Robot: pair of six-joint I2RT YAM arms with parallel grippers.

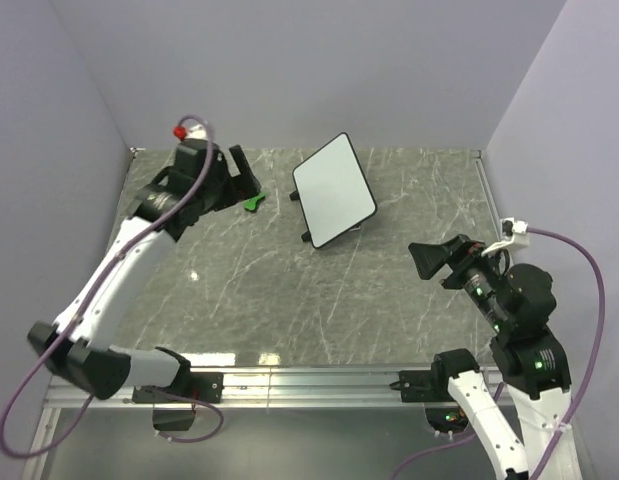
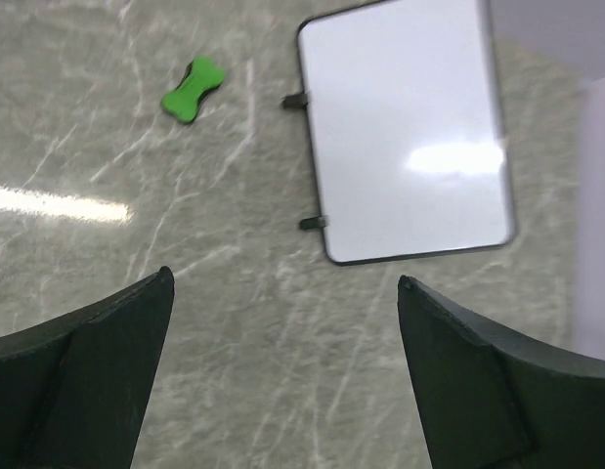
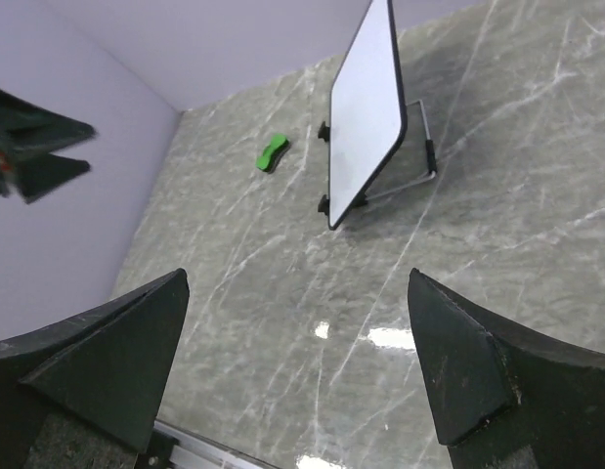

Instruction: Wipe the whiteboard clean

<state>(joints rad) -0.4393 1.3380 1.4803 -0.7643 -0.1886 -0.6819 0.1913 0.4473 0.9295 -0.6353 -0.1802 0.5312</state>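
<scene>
While it leans back on a thin wire stand [image 3: 420, 168], the whiteboard [image 1: 334, 188] sits on the far middle part of the table [image 1: 269, 290], turned at an angle so that its long edge with the two small black feet [image 1: 306, 238] faces the left arm. Its face shows plain white inside the thin black frame, with a patch of glare in the left wrist view. Off to its left, well apart from it, a small green bow-tie-shaped eraser [image 1: 253, 201] lies flat on the grey marbled surface. Just beside that eraser in the top view hangs the left end effector [image 2: 284, 278], raised off the table at the far left; its own camera looks down on both eraser and board, and its two dark fingers [image 2: 97, 371] stand wide apart with nothing between them. On the other side, the right end effector [image 3: 297, 276] is held up near the right edge of the table, nearer the arm bases than the board and well apart from it, pointing leftward across the table; its fingers [image 3: 478, 381] are likewise spread wide and hold nothing. Along the near edge of the table runs a metal rail [image 1: 309, 380] that carries both arm bases, and pale lilac walls [image 1: 319, 70] close in the far and side edges.
</scene>
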